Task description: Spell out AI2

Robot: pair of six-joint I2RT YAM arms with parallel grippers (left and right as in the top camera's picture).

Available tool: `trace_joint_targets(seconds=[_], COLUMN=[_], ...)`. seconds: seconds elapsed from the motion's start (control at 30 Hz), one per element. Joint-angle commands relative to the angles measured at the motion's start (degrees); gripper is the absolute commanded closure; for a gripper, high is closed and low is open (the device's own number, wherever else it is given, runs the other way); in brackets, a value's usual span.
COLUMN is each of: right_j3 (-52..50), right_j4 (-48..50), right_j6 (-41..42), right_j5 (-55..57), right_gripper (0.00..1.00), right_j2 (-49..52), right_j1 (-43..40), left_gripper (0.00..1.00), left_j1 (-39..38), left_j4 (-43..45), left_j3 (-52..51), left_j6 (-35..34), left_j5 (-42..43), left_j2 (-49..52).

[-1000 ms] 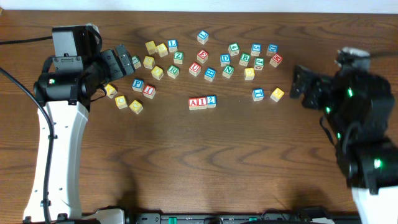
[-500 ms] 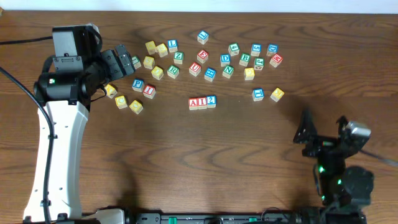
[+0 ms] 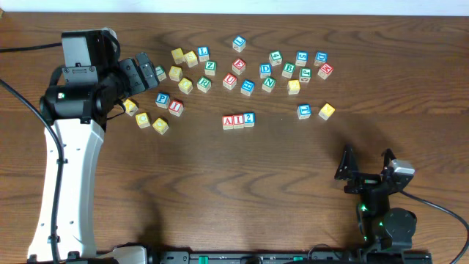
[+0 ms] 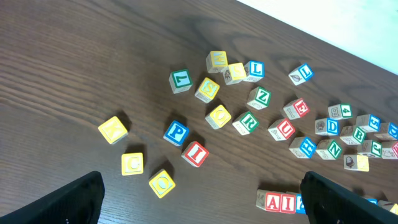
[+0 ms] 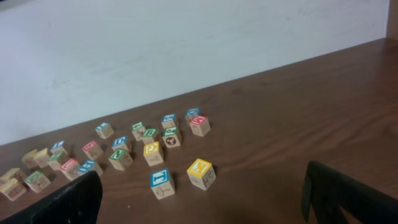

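**Hidden or unclear.**
- Left wrist view: the pale wooden cube with blue 2 [image 3: 249, 119] shows only as a sliver against the dark right finger, and its numeral cannot be read there. The frame's lower edge is just below the row.
- Right wrist view: the cubes at far left are small and blurred, so the task row cannot be picked out.
- Both wrist views show only the finger ends, in the bottom corners.

**Task row.**
- The pale wooden cube with red A [image 3: 228, 122], the pale wooden cube with red I [image 3: 238, 122] and the 2 cube stand side by side, touching.
- From overhead they read A, I, 2 from left to right.
- The row sits near the middle of the table, just below the scatter and well apart from both grippers.
- The 2 sits slightly higher than its neighbours.

**Grippers.**
- The left gripper [image 3: 150, 67] is black, its jaws spread wide and holding nothing. It is at the left end of the scatter, and its fingers partly cover a green-lettered cube [image 3: 160, 73].
- The right gripper [image 3: 365, 170] is black, its jaws wide apart and empty. It is at the front right, far from every cube.

**Materials and surroundings.**
- The dark brown wood-grain table [image 3: 220, 191] has visible streaking.
- The loose alphabet cubes [image 3: 249, 70] are square-edged wood with borders printed in red, blue or green, and several are yellow.
- A yellow cube [image 3: 327, 111] and a blue-printed cube [image 3: 304, 111] stand just beside each other at the right end.
- A white arm link [image 3: 66, 183] crosses the left side of the table.
- A white wall [image 5: 186, 50] rises behind the table.
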Motion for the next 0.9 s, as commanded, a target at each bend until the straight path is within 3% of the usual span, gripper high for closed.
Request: trace_joint_targets(seconds=[0.0, 0.87], right_j3=[-1.40, -1.38], right_j4=[0.33, -1.27], right_j6=[-1.11, -1.33], right_j5=[0.72, 1.16], right_gripper=[0.01, 0.01], right_j2=[-0.87, -0.83], right_j1=[-0.44, -0.44], left_gripper=[0.00, 0.00], left_j1=[0.17, 0.17], left_j4=[-0.07, -0.07], left_j3=[-0.17, -0.17], left_j6=[0.35, 0.35], left_j5=[-0.55, -0.52], left_j2=[0.11, 0.11])
